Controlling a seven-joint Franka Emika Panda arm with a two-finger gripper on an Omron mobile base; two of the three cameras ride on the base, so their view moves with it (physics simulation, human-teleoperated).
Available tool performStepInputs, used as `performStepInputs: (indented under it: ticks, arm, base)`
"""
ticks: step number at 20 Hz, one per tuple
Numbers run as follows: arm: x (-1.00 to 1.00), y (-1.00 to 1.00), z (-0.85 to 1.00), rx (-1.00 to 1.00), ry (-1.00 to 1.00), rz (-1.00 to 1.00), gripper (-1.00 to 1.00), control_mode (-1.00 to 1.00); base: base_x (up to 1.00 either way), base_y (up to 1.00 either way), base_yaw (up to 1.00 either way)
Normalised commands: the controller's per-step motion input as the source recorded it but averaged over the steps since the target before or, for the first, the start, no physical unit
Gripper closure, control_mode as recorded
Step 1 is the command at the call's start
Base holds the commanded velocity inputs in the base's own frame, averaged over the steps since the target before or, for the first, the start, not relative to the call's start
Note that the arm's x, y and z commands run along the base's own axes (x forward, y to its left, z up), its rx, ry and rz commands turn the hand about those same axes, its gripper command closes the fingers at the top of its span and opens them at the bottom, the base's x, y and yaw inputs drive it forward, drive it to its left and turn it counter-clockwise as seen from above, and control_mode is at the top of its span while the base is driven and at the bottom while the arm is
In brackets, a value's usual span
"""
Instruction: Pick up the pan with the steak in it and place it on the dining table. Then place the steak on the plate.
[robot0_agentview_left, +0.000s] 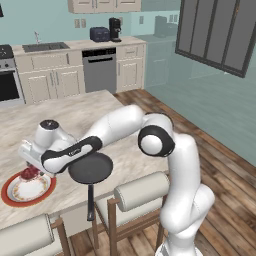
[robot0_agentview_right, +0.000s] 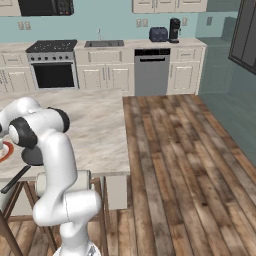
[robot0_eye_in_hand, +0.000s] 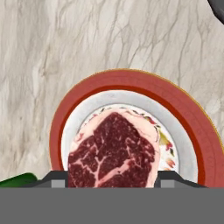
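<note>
Small flat raw red steak with pale marbling (robot0_eye_in_hand: 114, 153) sits between the part-open claw (robot0_eye_in_hand: 113, 183) jaws, apparently gripped, directly over the cream centre of the round red-orange-rimmed plate (robot0_eye_in_hand: 183, 114) on the beige marble counter (robot0_eye_in_hand: 65, 48), so next move looks like straight down and release.

Both base views were aimed forward and down across the marble surface (robot0_agentview_left: 75, 120) toward shared kitchen cabinets. The hand view was held close above the plate (robot0_eye_in_hand: 183, 118), facing down.
</note>
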Motion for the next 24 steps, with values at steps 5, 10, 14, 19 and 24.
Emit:
performStepInputs:
  ticks: [5,10,14,19,24]
  arm:
    - [0.00,0.01,-0.18,-0.02,0.04,0.00,1.00,-1.00]
    - [0.00,0.00,-0.21,-0.02,0.04,0.00,1.00,-1.00]
    - [-0.01,0.00,-0.14,0.00,0.01,0.00,1.00,-1.00]
    - [0.00,0.00,-0.13,0.00,0.01,0.00,1.00,-1.00]
    - [0.00,0.00,-0.12,0.00,0.01,0.00,1.00,-1.00]
  base:
    - [0.00,0.00,0.00]
    - [0.00,0.00,0.00]
    - [0.00,0.00,0.00]
    - [0.00,0.00,0.00]
    - [0.00,0.00,0.00]
